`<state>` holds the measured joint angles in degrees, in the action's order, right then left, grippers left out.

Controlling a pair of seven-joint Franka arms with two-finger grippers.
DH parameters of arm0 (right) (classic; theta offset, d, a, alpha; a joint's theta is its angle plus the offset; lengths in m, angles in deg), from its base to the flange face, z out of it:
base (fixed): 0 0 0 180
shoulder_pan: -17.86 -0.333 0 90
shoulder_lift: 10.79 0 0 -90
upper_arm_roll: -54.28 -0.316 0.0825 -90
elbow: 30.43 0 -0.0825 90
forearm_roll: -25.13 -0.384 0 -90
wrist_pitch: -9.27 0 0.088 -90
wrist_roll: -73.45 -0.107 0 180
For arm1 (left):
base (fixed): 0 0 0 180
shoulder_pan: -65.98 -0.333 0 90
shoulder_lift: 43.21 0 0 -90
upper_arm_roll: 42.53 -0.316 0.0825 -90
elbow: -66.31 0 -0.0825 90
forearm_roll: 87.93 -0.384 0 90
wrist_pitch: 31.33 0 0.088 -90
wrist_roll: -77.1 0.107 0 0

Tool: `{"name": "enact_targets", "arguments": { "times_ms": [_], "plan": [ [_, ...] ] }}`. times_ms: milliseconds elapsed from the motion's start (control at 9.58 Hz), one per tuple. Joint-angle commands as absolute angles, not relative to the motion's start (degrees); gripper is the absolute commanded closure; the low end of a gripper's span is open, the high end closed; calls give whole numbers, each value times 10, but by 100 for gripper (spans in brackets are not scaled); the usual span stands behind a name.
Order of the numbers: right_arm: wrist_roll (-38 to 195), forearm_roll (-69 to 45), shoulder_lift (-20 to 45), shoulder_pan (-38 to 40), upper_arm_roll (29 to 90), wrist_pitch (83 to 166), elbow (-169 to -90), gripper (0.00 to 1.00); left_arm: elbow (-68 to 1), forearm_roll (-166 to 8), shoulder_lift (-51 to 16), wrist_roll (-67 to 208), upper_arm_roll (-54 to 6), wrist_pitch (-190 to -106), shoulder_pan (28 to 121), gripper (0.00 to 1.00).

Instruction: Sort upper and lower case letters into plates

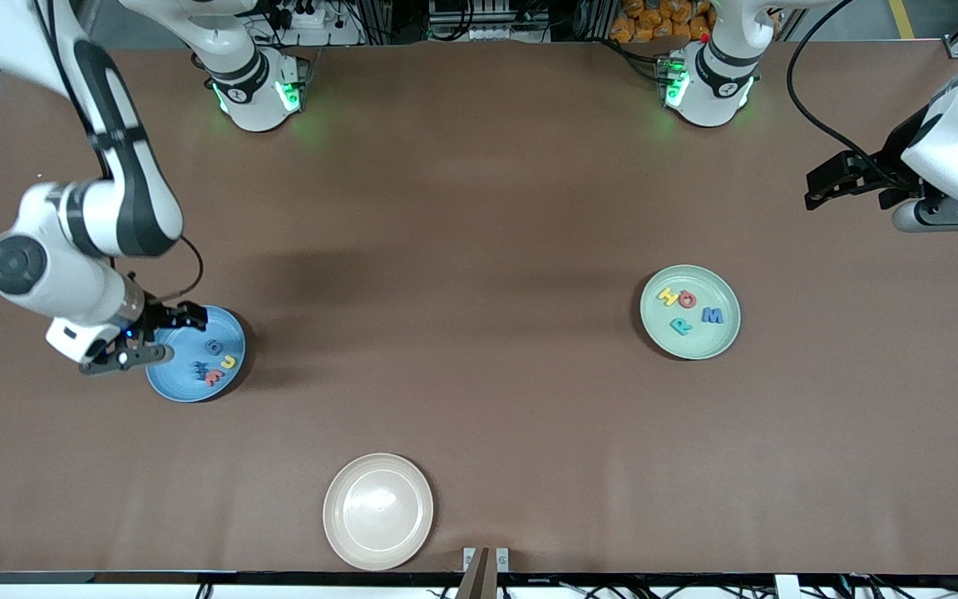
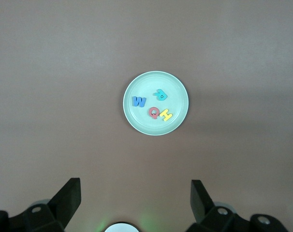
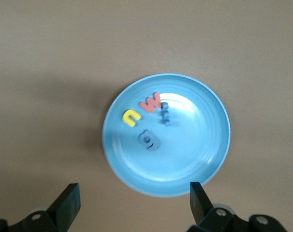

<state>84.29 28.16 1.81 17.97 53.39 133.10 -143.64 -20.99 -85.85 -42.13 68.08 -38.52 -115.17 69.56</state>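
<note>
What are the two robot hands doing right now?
Left gripper: open, holding nothing, waiting above the table.
Right gripper: open, holding nothing, over the blue plate.

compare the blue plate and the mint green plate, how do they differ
The blue plate lies at the right arm's end of the table under the open right gripper; the mint green plate lies toward the left arm's end, with nothing over it. The blue one holds lower case letters, the green one capitals. Both are round, shallow, alike in size, four letters each.
</note>
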Motion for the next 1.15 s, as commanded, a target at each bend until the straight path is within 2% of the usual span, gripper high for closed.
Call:
{"name": "enact_targets", "arguments": {
  "times_ms": [0, 209, 626, 731, 1044],
  "plan": [
    [851, 285, -83, 182, 514, 1237, -1432, 0, -208, -857, -417, 699, -385, -1149, 694, 0],
    [847, 280, -103, 181, 516, 1139, -1338, 0, -200, -870, -410, 757, -386, -1149, 695, 0],
    [813, 244, -97, 186, 528, 1011, -1161, 0, -192, -879, -407, 768, -386, -1149, 697, 0],
    [789, 243, -96, 184, 531, 982, -1134, 0, -191, -880, -407, 769, -386, -1149, 696, 0],
    [763, 250, -93, 184, 533, 966, -1117, 0, -191, -887, -406, 769, -387, -1152, 698, 0]
  ]
}}
